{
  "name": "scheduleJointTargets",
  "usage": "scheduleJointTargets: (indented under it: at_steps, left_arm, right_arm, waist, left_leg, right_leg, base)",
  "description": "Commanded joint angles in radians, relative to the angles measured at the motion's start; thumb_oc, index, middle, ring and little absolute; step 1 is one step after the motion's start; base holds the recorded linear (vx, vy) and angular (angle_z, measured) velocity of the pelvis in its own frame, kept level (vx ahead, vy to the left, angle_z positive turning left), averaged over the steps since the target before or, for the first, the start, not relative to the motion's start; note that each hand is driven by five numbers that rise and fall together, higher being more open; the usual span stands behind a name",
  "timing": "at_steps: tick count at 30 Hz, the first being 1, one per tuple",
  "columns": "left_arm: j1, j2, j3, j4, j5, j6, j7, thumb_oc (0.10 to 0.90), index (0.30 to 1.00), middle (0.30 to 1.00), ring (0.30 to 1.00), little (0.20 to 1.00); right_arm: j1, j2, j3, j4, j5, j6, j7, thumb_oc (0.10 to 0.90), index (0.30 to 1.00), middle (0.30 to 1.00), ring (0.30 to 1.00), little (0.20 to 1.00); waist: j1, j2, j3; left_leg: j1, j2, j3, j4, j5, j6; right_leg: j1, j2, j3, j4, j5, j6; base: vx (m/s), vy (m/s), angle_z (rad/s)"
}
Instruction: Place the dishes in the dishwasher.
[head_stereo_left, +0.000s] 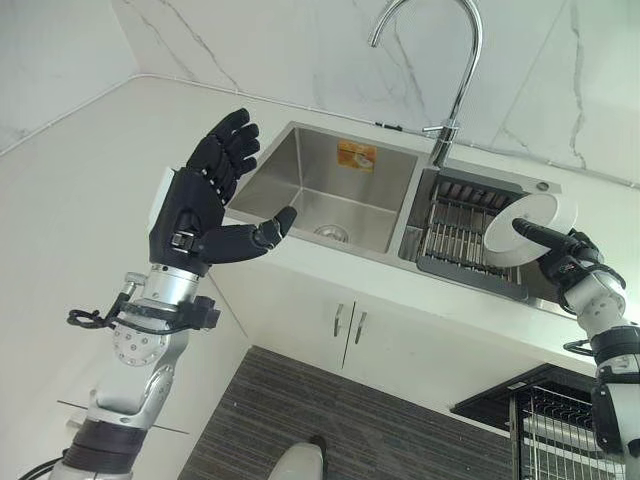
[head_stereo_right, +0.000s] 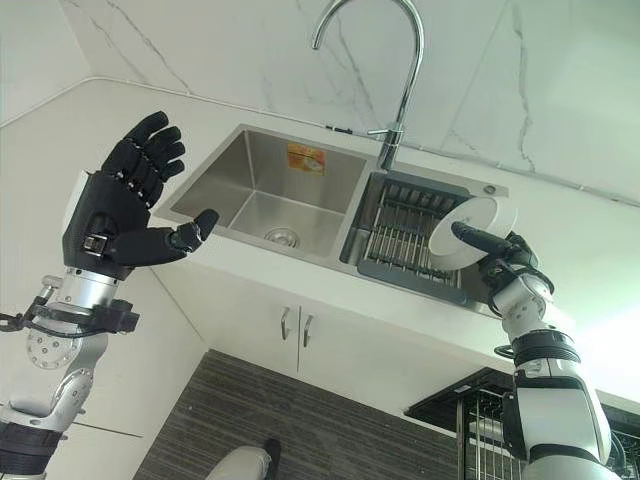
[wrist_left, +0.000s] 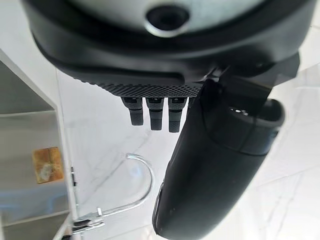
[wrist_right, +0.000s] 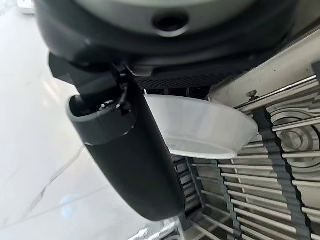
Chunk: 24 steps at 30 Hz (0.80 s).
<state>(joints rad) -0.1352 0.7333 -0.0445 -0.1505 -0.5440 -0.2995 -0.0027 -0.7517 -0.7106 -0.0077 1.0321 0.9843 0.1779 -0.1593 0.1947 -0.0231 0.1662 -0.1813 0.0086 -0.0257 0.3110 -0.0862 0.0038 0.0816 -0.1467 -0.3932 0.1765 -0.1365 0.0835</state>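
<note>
Fingers (head_stereo_left: 228, 140): dark, straight and spread on the left hand (head_stereo_left: 195, 205), thumb stretched out toward the stainless steel sink basin (head_stereo_left: 320, 185); nothing is held.
Right fingers: hidden behind the round white plastic dish (head_stereo_left: 530, 228); the dark thumb (wrist_right: 132, 155) lies across the dish's face, so the right hand (head_stereo_left: 568, 262) is set around the dish's rim, not yet pinching it.
Dish position: standing in the dark dish rack (head_stereo_left: 458, 235), tilted on edge, at the rack's side farthest from the sink basin; resting against the rack bars.
Rack: black frame with metal wires, set in the recess just beside the sink basin, on the side of the right hand.
Faucet: tall curved chrome faucet (head_stereo_left: 455, 70) rising behind the line between sink basin and rack.
Sink basin: bare metal with a round drain (head_stereo_left: 332, 232) and an orange label (head_stereo_left: 355, 155) on its back wall.
Tabletop: white tabletop (head_stereo_left: 90, 170) around the sink basin, with a white marble-veined wall (head_stereo_left: 300, 40) behind it.
Left hand position: lifted over the tabletop, near the sink basin's edge on the side away from the rack, palm turned toward the basin.
Cabinet: white cabinet doors (head_stereo_left: 345, 325) with 2 metal handles under the sink basin.
Dishwasher: wire basket of the open dishwasher (head_stereo_left: 560, 425) low beside the cabinet, below the right hand.
Floor: dark striped floor (head_stereo_left: 350, 420) in front of the cabinet.
</note>
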Motion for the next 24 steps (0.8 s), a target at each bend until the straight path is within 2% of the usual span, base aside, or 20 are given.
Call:
scheduleJointTargets:
  at_steps: [1, 3, 5, 7, 8, 12, 18, 21, 24]
  left_arm:
    - [-0.015, 0.041, 0.04, -0.073, -0.025, -0.039, 0.022, 0.8, 0.9, 0.9, 0.9, 0.9]
    - [-0.007, 0.042, 0.044, -0.076, -0.032, -0.03, 0.005, 0.8, 0.9, 0.9, 0.9, 0.9]
    - [-0.007, 0.047, 0.041, -0.082, -0.023, -0.031, -0.008, 0.8, 0.9, 0.9, 0.9, 0.9]
    - [0.001, 0.057, 0.046, -0.093, -0.029, -0.037, -0.006, 0.8, 0.9, 0.9, 0.9, 0.9]
    - [0.007, 0.06, 0.052, -0.098, -0.034, -0.04, -0.006, 0.8, 0.9, 0.9, 0.9, 0.9]
    - [0.02, 0.054, 0.05, -0.096, -0.024, -0.063, -0.005, 0.8, 0.9, 0.9, 0.9, 0.9]
    - [0.024, 0.039, 0.044, -0.097, -0.02, -0.083, -0.018, 0.8, 0.9, 0.9, 0.9, 0.9]
    - [0.039, 0.033, 0.051, -0.106, -0.017, -0.092, -0.015, 0.8, 0.9, 0.9, 0.9, 0.9]
    - [0.063, 0.017, 0.07, -0.114, -0.022, -0.103, -0.034, 0.8, 0.9, 0.9, 0.9, 0.9]
  right_arm:
    - [-0.126, -0.108, 0.058, -0.03, -0.041, -0.097, -0.008, 0.4, 0.3, 0.3, 0.3, 0.3]
    - [-0.136, -0.12, 0.058, -0.02, -0.062, -0.112, -0.019, 0.4, 0.3, 0.3, 0.3, 0.3]
    - [-0.148, -0.141, 0.066, -0.019, -0.147, -0.134, -0.034, 0.4, 0.3, 0.3, 0.3, 0.3]
    - [-0.155, -0.162, 0.08, -0.028, -0.161, -0.154, -0.063, 0.4, 0.3, 0.3, 0.3, 0.3]
    - [-0.154, -0.162, 0.086, -0.035, -0.153, -0.196, -0.09, 0.4, 0.3, 0.3, 0.3, 0.3]
    - [-0.131, -0.139, 0.078, -0.09, -0.132, -0.268, -0.131, 0.4, 0.3, 0.3, 0.3, 0.3]
    - [-0.12, -0.134, 0.067, -0.151, -0.144, -0.308, -0.122, 0.4, 0.3, 0.3, 0.3, 0.3]
    - [-0.105, -0.133, 0.049, -0.211, -0.086, -0.356, -0.081, 0.4, 0.3, 0.3, 0.3, 0.3]
    - [-0.075, -0.11, 0.028, -0.384, -0.101, -0.397, -0.078, 0.4, 0.3, 0.3, 0.3, 0.3]
  waist:
    - [0.025, 0.015, -0.11]
    - [0.032, 0.021, -0.106]
    - [0.041, 0.023, -0.098]
    - [0.042, 0.023, -0.094]
    - [0.039, 0.024, -0.096]
    - [0.031, 0.026, -0.099]
    - [0.018, 0.023, -0.099]
    - [0.009, 0.019, -0.099]
    - [-0.002, 0.014, -0.098]
  left_leg:
    - [0.073, 0.113, 0.019, -0.011, -0.099, -0.121]
    - [0.066, 0.115, 0.016, -0.011, -0.093, -0.125]
    - [0.054, 0.116, 0.01, -0.011, -0.086, -0.127]
    - [0.049, 0.115, 0.005, -0.011, -0.082, -0.131]
    - [0.053, 0.116, 0.003, -0.011, -0.089, -0.134]
    - [0.053, 0.118, 0.009, -0.011, -0.083, -0.129]
    - [0.063, 0.124, 0.019, -0.011, -0.088, -0.127]
    - [0.068, 0.128, 0.027, -0.011, -0.092, -0.126]
    - [0.075, 0.129, 0.029, -0.011, -0.098, -0.123]
  right_leg:
    - [-0.084, -0.045, 0.04, 0.123, -0.1, 0.02]
    - [-0.085, -0.05, 0.031, 0.123, -0.1, 0.021]
    - [-0.087, -0.06, 0.013, 0.123, -0.097, 0.027]
    - [-0.088, -0.063, 0.006, 0.123, -0.096, 0.03]
    - [-0.086, -0.059, 0.008, 0.123, -0.104, 0.029]
    - [-0.091, -0.053, 0.016, 0.123, -0.099, 0.023]
    - [-0.091, -0.046, 0.026, 0.123, -0.099, 0.02]
    - [-0.092, -0.042, 0.034, 0.123, -0.099, 0.02]
    - [-0.096, -0.037, 0.05, 0.123, -0.098, 0.019]
  base:
    - [0.03, -0.041, 0.07]
    - [-0.01, -0.028, 0.08]
    - [-0.03, -0.041, 0.09]
    - [-0.04, -0.055, 0.24]
    - [-0.06, -0.051, 0.27]
    - [-0.05, -0.004, 0.05]
    - [-0.05, 0.016, -0.02]
    - [-0.05, 0.016, -0.05]
    - [-0.07, -0.001, -0.11]
